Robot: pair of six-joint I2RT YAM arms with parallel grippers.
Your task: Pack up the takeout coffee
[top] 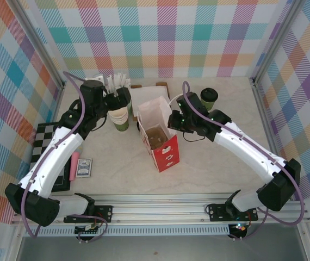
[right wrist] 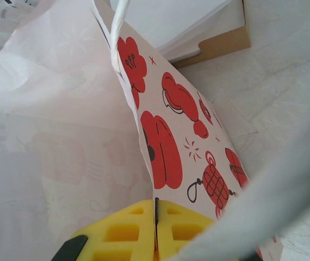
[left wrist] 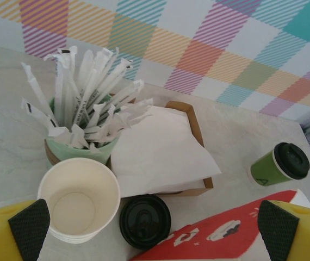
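Packing is not yet under way on the desk (top: 122, 176): the takeout coffee is standing outside the bag. At the left, the left fingers (left wrist: 29, 231) are hanging wide apart and empty above a stack of lidless cups (left wrist: 79, 198). The top cup is holding nothing, and a loose black lid (left wrist: 145, 220) is lying just to its right. Farther off, a green cup (left wrist: 62, 149) is bristling with wrapped straws (left wrist: 90, 87). Beside it a brown tray (left wrist: 196, 128) is carrying a pile of white napkins (left wrist: 155, 152).

In the middle, the red-and-white paper bag (top: 163, 149) is standing upright with its mouth gaping. A brown patch is showing at its bottom, and whether that is an insert or the bag's own base cannot be told. No cup is sitting in it. The right fingers (right wrist: 144, 234) are pressing together on the bag's right-hand wall near the rim, holding it open.

At the far right, the takeout coffee (top: 209, 98), green with its black lid on, is waiting upright on the desk, apart from the bag and untouched by either pair of fingers. By the look of it, lifting the coffee and lowering it into the bag are both remaining.
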